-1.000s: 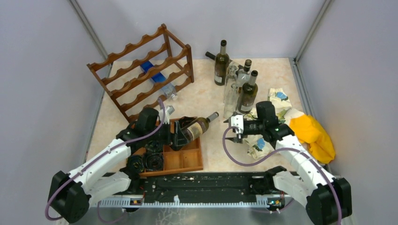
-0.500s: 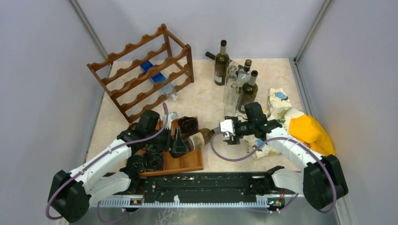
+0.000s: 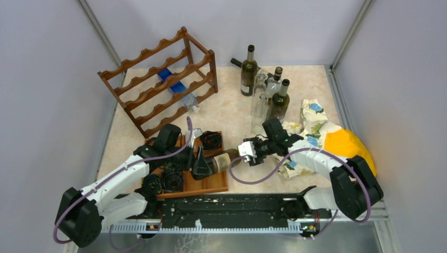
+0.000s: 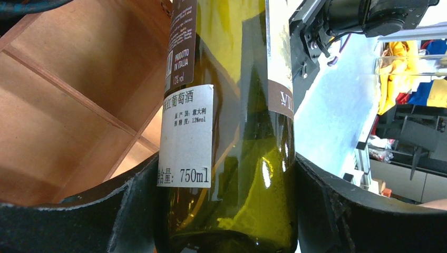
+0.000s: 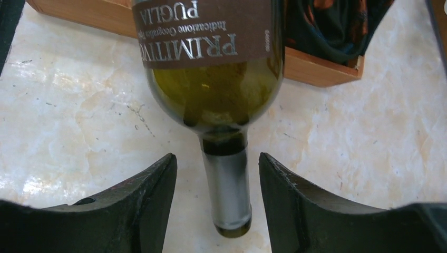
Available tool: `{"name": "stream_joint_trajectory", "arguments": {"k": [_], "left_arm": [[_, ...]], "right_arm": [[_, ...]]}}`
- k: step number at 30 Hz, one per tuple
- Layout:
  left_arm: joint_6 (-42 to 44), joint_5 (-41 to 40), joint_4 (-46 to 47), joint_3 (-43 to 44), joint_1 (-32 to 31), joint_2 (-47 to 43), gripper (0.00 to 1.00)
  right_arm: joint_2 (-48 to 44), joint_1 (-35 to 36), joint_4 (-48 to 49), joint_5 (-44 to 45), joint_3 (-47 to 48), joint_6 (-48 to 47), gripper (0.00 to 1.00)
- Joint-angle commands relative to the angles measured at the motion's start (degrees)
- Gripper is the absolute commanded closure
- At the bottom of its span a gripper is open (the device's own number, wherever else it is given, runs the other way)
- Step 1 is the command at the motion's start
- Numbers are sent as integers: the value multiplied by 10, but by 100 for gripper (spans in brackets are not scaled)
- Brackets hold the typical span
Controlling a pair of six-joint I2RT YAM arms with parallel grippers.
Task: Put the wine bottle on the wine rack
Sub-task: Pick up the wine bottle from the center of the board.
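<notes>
Well, the wine bottle (image 3: 220, 160) lies nearly flat, its long axis crosswise. Its neck points out past the right edge of the wooden tray (image 3: 208, 183) and its base sits over the tray. The left end effector (image 3: 202, 161) is clamped on its lower body. The right end effector (image 5: 216, 158) straddles the silver-capped neck, fingers apart, not touching. The glass is olive-green with a brown label, over a marbled surface (image 5: 79, 105). The scalloped dark-wood wine rack (image 3: 212, 68) stands well beyond the tray.

Wine bottle (image 4: 248, 179): glossy olive-green glass; white label (image 4: 184, 134) matt paper; neck foil (image 5: 227, 190) dull silver.
Tray (image 4: 63, 105), left of frame: bare matt wood, fine grain.
Table (image 5: 79, 105): smooth, pale marbled, faint sheen.
Right gripper (image 5: 216, 158): fingers matt black plastic.
Wine rack (image 3: 213, 68): satin reddish-brown wood.
</notes>
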Motion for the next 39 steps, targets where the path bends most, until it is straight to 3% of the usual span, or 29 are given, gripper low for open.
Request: {"name": "stream_joint_trajectory", "arguments": {"k": [1,9,14,15,16,18,22,26,33,39], "left_arm": [[19,40,12,1,0,-2,100],[22,35,13,0,0,5,100],[22,28,13,4,0,10,100],[20,24,13,4,0,10,96],[17,17,11,6,0,10,84],[3,-7,10,10,0,7,60],[-36,-42,29,17,-1,-14,24],[-64,-126,36,31,0,-56,4],[-82,-229,39,28,0,-92,1],[-73,-333,-18,65,0,-95,1]], "right_arm": [[10,31,35,-8,-15,-28,43],[35,43,72,-3,-28,-28,55],[35,44,84,-4,-36,-29,71],[34,45,83,-4,-35,-26,83],[31,45,78,-5,-33,-24,98],[19,44,58,-8,-24,-12,100],[-16,44,-15,-26,15,64,100],[-54,44,-56,-38,37,180,100],[-103,30,-40,-53,2,286,100],[-122,11,-32,-70,-17,302,100]]}}
